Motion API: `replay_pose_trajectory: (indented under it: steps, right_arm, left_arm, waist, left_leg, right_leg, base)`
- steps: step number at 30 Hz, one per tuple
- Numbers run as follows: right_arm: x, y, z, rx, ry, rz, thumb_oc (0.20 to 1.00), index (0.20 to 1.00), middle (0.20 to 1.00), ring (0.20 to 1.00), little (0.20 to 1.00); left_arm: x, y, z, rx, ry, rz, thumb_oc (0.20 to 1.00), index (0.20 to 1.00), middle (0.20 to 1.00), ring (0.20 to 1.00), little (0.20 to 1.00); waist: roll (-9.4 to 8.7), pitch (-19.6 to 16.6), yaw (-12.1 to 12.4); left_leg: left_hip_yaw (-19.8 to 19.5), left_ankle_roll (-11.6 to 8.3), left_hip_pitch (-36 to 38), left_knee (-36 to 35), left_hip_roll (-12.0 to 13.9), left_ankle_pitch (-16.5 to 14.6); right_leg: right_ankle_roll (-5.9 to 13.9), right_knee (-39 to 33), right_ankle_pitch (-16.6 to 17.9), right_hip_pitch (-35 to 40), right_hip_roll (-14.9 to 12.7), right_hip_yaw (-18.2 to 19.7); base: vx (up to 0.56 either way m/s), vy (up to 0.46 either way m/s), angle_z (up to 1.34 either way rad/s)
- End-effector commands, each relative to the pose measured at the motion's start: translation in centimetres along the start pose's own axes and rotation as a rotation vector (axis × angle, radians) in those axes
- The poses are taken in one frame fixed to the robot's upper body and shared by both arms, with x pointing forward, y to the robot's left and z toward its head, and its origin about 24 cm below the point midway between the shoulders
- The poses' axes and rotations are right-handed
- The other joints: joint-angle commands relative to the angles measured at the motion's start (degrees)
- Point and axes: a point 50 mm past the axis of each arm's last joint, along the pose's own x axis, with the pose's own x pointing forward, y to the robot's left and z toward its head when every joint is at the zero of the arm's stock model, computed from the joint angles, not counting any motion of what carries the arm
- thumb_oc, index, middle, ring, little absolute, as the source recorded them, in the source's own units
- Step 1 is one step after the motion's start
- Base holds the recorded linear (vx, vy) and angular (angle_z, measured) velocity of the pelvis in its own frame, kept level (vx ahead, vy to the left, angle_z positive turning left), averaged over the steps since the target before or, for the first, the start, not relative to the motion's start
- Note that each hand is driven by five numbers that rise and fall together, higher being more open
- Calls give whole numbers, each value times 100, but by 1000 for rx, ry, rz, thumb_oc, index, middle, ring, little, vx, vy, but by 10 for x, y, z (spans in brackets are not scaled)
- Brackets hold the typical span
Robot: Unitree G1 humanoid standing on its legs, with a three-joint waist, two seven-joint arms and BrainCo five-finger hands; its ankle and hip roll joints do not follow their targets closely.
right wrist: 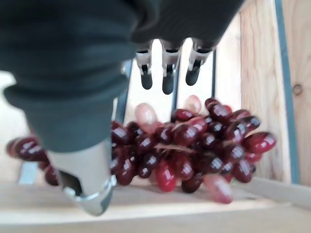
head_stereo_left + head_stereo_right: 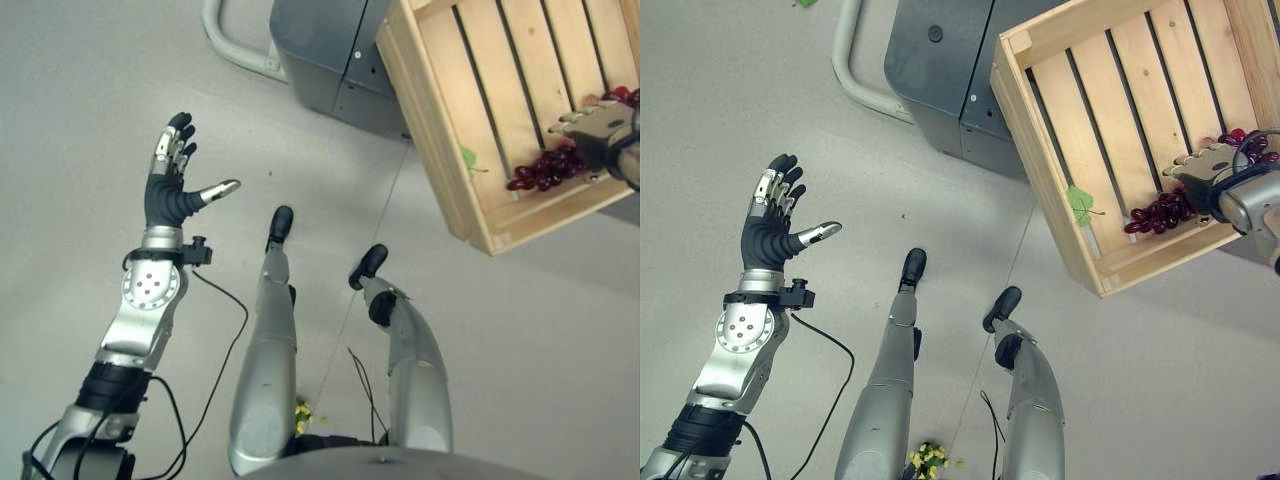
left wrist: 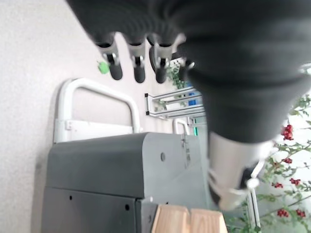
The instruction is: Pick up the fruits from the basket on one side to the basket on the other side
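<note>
To lift the red grape bunch (image 1: 194,145) cleanly, the right robot hand (image 2: 1208,165) should sink lower so fingers and thumb close around the thick middle of the cluster, not the loose end grapes. The bunch lies on the slats of the wooden crate (image 2: 1110,110), against its near wall, directly beneath this robot hand, whose fingers (image 1: 167,73) hang straight and relaxed above it, holding nothing. The left robot hand (image 2: 172,175) is raised over the floor, well apart from the crate, fingers extended, thumb out.
</note>
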Motion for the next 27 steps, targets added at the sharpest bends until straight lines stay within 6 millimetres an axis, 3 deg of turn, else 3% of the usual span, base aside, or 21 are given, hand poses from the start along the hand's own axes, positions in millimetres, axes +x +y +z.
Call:
replay_pose_trajectory:
  steps: [1, 6, 9, 11, 12, 14, 16, 19, 20, 22, 24, 25, 27]
  right_arm:
    - [0, 7, -14, -22, 77, 43, 1000, 1000, 1000, 1000, 1000]
    - [2, 17, -13, 32, 94, 82, 1000, 1000, 1000, 1000, 1000]
    - [0, 19, -19, 46, 121, 89, 1000, 1000, 1000, 1000, 1000]
    - [0, 25, -20, 50, 134, 108, 1000, 1000, 1000, 1000, 1000]
    - [-1, 23, -22, 55, 141, 99, 1000, 1000, 1000, 1000, 1000]
    - [0, 29, -19, 52, 134, 115, 1000, 1000, 1000, 1000, 1000]
    - [1, 26, -19, 58, 144, 105, 1000, 1000, 1000, 1000, 1000]
    - [3, 28, -14, 52, 130, 110, 827, 827, 827, 827, 827]
    - [5, 23, -12, 58, 129, 91, 727, 727, 727, 727, 727]
    - [6, 24, -9, 55, 120, 94, 576, 576, 576, 576, 576]
    - [7, 19, -8, 55, 119, 76, 504, 504, 504, 504, 504]
    - [8, 21, -5, 52, 111, 83, 451, 451, 451, 451, 451]
    - [8, 18, -6, 52, 113, 70, 423, 423, 423, 423, 423]
  left_arm:
    - [5, 3, 22, -65, -121, 28, 1000, 1000, 1000, 1000, 1000]
    - [5, -1, 18, -77, -101, 23, 1000, 1000, 1000, 1000, 1000]
    - [7, -2, 21, -75, -112, 21, 1000, 1000, 1000, 1000, 1000]
    - [3, -3, 18, -82, -97, 18, 1000, 1000, 1000, 1000, 1000]
    - [5, -3, 20, -80, -110, 19, 1000, 1000, 1000, 1000, 1000]
    - [2, -3, 17, -78, -92, 19, 1000, 1000, 1000, 1000, 1000]
    - [5, -3, 20, -84, -107, 20, 1000, 1000, 1000, 1000, 1000]
    - [3, -4, 17, -84, -93, 19, 1000, 1000, 1000, 1000, 1000]
    - [5, -5, 20, -83, -108, 17, 1000, 1000, 1000, 1000, 1000]
    - [3, -5, 18, -87, -97, 16, 1000, 1000, 1000, 1000, 1000]
    - [5, -5, 21, -86, -112, 19, 1000, 1000, 1000, 1000, 1000]
    - [3, -6, 19, -88, -100, 20, 1000, 1000, 1000, 1000, 1000]
    - [6, -5, 23, -92, -120, 26, 1000, 1000, 1000, 1000, 1000]
  waist:
    - [184, -53, -192]
    - [234, -53, -228]
    - [254, -53, -219]
    - [276, -53, -247]
    - [269, -53, -235]
    - [275, -53, -254]
    - [291, -53, -258]
    - [301, -53, -282]
    - [310, -53, -276]
    - [322, -53, -287]
    - [330, -53, -279]
    - [337, -53, -295]
    - [333, -53, -297]
  left_leg:
    - [181, 118, 110, 19, 58, -299]
    - [161, 85, 84, 17, 81, -402]
    - [163, 100, -123, 4, 75, -252]
    - [157, 81, -66, 22, 80, -373]
    - [168, 101, -223, 18, 73, -241]
    - [167, 80, -92, 27, 79, -389]
    - [170, 109, -321, 36, 75, -246]
    - [152, 99, -208, 65, 79, -388]
    - [164, 130, -374, 57, 82, -258]
    - [159, 112, -224, 74, 82, -395]
    - [182, 136, -382, 80, 75, -273]
    - [178, 117, -230, 95, 76, -411]
    - [188, 141, -379, 87, 66, -289]
  right_leg:
    - [661, -477, 85, 90, 175, 222]
    - [695, -355, -93, -33, 209, 317]
    - [652, -376, 50, -239, 194, 255]
    - [697, -280, -100, -237, 210, 343]
    - [655, -323, 46, -370, 197, 279]
    - [702, -239, -126, -294, 197, 359]
    - [656, -258, 38, -514, 187, 311]
    - [698, -200, -115, -426, 195, 398]
    - [653, -225, 27, -583, 184, 349]
    - [695, -167, -121, -464, 184, 419]
    - [652, -210, 27, -602, 165, 370]
    - [694, -163, -120, -472, 173, 438]
    - [657, -220, 28, -600, 161, 376]
  base:
    - [0, 0, 0]
    - [28, -26, -2]
    - [1, -10, 1]
    - [0, 0, 0]
    - [5, -28, 3]
    - [40, -34, 3]
    - [-29, 6, 2]
    - [1, -3, 1]
    - [0, 0, 0]
    - [28, -11, -1]
    - [-32, 12, -1]
    - [-62, 26, -1]
    - [0, 0, 0]
